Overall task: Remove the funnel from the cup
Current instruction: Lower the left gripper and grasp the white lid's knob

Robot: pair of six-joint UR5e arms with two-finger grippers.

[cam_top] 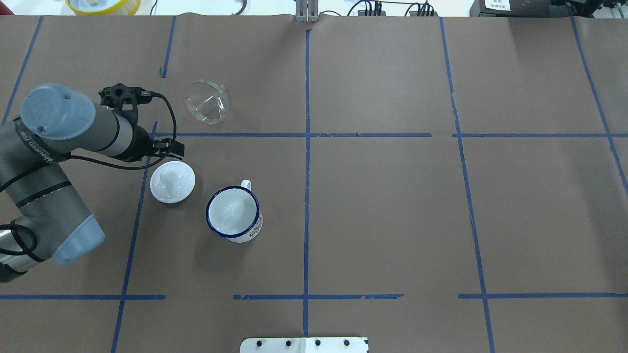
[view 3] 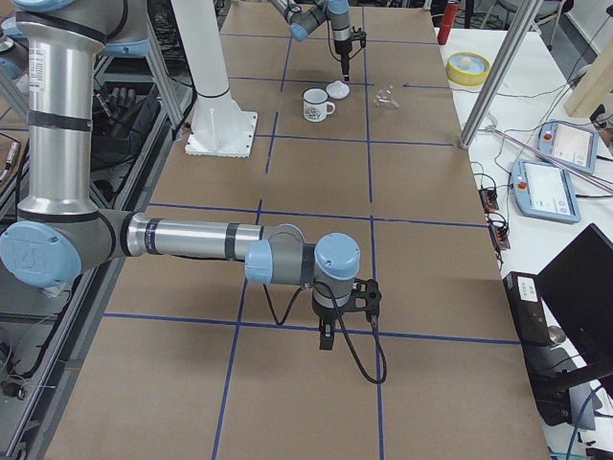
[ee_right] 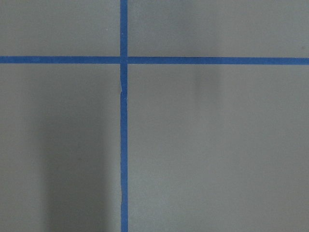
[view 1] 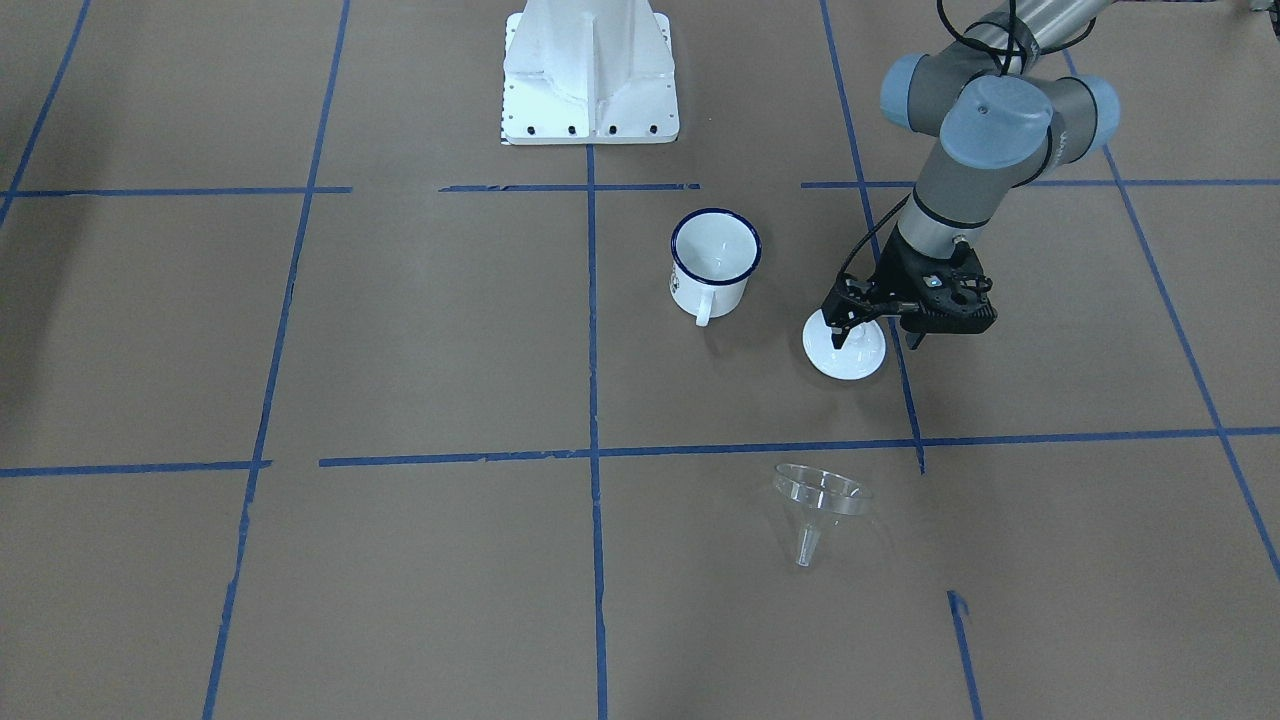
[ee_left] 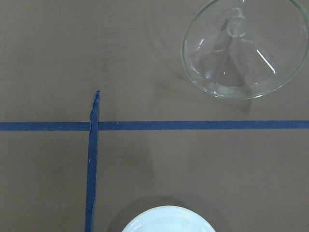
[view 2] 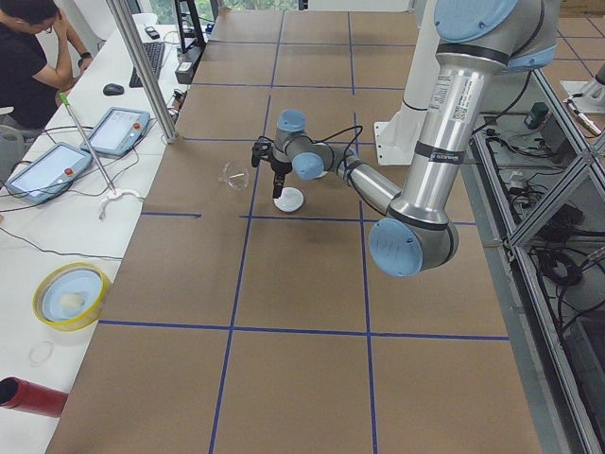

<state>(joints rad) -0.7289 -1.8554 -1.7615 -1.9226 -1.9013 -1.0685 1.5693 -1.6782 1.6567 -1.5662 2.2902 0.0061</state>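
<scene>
The clear funnel [view 1: 820, 495] lies on its side on the brown table, out of the cup, and also shows in the overhead view [cam_top: 207, 101] and the left wrist view [ee_left: 246, 53]. The white cup [view 1: 714, 262] with its dark blue rim stands upright and empty [cam_top: 233, 213]. My left gripper [view 1: 838, 338] is open and holds nothing. It hovers over the edge of a white lid [view 1: 852, 358] between the cup and the funnel [cam_top: 169, 149]. My right gripper [view 3: 326, 337] hangs over bare table far from these things. I cannot tell whether it is open or shut.
The white lid with a knob [cam_top: 172, 182] lies just left of the cup. The robot's white base plate [view 1: 590, 80] is behind the cup. A yellow bowl [cam_top: 103, 5] sits on the bench beyond the far edge. Blue tape lines grid the table.
</scene>
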